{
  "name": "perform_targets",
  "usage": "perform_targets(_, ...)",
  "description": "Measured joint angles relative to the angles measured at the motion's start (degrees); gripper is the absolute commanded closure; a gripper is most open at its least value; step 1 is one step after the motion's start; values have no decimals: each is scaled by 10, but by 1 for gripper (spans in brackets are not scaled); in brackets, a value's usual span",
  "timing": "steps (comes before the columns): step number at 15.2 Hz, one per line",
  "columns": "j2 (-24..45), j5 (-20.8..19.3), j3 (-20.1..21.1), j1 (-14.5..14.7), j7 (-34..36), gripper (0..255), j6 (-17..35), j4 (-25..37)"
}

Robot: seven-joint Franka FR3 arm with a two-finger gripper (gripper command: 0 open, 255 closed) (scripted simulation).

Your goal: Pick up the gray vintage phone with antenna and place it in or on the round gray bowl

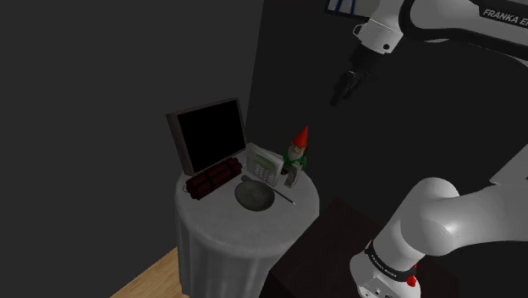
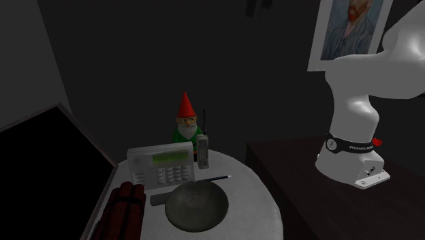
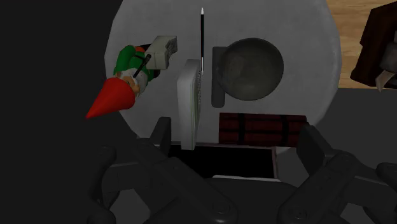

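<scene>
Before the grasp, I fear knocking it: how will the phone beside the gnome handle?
The phone stands upright, tall and slim, so it probably tips easily. Its thin antenna looks fragile. The gnome close beside may get bumped.

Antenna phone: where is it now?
The phone stands on the round table, just right of the gnome in the second exterior view, behind the bowl.

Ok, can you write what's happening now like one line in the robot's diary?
stage: before grab | pincer: open, up above table | phone: upright beside gnome, untouched | bowl: empty
</scene>
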Motion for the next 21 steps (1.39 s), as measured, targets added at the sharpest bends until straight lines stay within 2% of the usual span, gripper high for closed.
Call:
perform_targets(3, 8, -7, -7, 1, -14, 0, 15, -14)
perform_targets(9, 65, -37, -32, 7, -71, 0, 92, -67)
perform_targets(15, 156, -71, -65, 9, -135, 0, 179, -94)
perform_targets(21, 271, -97, -89, 12, -189, 0, 267, -94)
